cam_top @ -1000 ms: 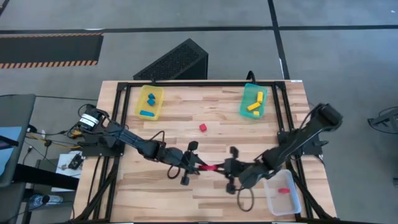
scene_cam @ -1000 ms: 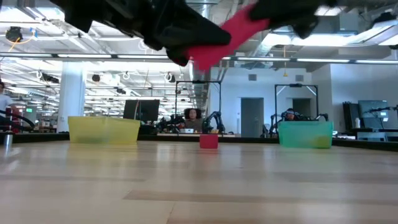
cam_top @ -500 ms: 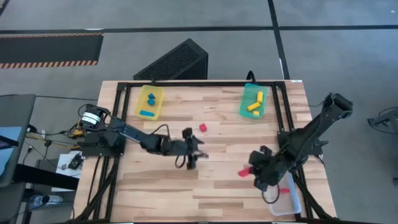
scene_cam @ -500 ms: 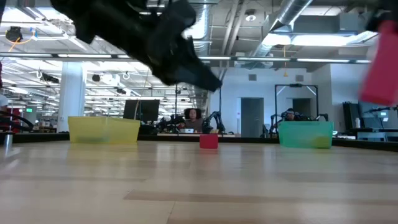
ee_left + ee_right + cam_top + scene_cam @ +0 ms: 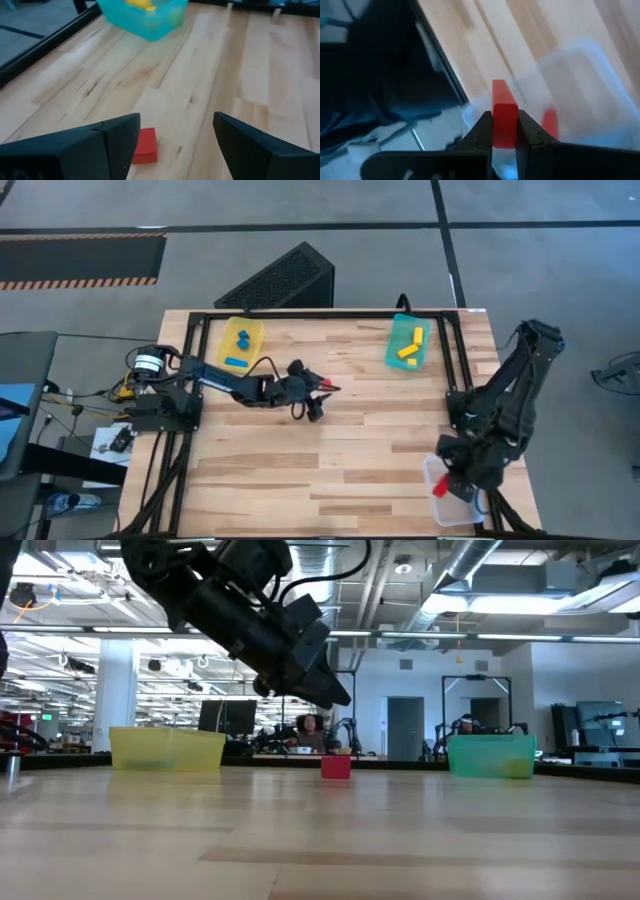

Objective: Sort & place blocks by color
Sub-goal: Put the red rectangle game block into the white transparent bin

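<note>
Wooden boards made up the table [image 5: 330,450] under me, and a big bright room with far-off desks and a person lay past it.

I will use the clear tray [image 5: 452,498] as my landmark. It sat at one corner of the table. My right gripper [image 5: 504,131] hung right over it, just inside its edge. Its fingers were pressed tight on a long red block [image 5: 503,119]. One more red piece [image 5: 549,123] already lay inside the clear tray, below that block.

Well away from the clear tray, near the middle of the table, my left gripper [image 5: 175,135] hovered low over the wood. Its fingers stood wide apart and held nothing. A small red cube [image 5: 144,145] sat on the table just beside one finger, not touching that I could tell.

Far across the table from the clear tray stood a yellow tray [image 5: 241,344] with blue blocks [image 5: 238,349] in it. On the same far side, but nearer to the clear tray, stood a teal tray [image 5: 408,343]. Yellow blocks [image 5: 410,349] lay inside that one.
</note>
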You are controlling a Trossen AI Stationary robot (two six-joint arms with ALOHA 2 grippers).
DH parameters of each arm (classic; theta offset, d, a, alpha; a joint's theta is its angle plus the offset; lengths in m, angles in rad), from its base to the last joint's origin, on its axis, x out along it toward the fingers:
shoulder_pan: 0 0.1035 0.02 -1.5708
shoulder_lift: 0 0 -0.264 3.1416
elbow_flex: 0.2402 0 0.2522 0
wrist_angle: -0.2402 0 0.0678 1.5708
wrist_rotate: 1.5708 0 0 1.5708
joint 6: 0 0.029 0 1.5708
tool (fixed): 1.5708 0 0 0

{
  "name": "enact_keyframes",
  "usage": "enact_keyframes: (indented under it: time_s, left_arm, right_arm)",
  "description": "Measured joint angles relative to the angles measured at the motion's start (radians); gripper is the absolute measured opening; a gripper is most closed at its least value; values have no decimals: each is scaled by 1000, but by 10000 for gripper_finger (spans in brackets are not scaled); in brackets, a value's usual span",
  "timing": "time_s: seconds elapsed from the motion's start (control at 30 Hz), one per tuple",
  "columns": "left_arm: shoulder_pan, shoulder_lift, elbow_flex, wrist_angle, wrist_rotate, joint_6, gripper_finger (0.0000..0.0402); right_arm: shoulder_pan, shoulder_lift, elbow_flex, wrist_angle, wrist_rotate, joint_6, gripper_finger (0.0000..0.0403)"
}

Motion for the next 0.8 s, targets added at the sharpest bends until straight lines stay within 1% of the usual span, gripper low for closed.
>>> enact_keyframes:
  time_s: [0.17,0.27,0.33,0.43,0.67,0.8]
  left_arm:
    - [16,0,0,-20,-1,-37,243]
    - [15,0,0,-21,1,-38,243]
    - [13,0,0,-33,4,-45,243]
    - [8,0,0,-69,3,-45,243]
    - [5,0,-4,-82,2,-24,243]
    - [14,0,-4,-55,-24,-3,242]
  right_arm:
    - [92,33,0,-128,-44,202,41]
    - [126,76,0,-97,-47,216,46]
    - [139,106,0,-76,-47,212,57]
    - [144,147,0,-54,-48,216,87]
    - [140,194,0,-48,-61,211,184]
    - [134,195,0,-47,5,231,218]
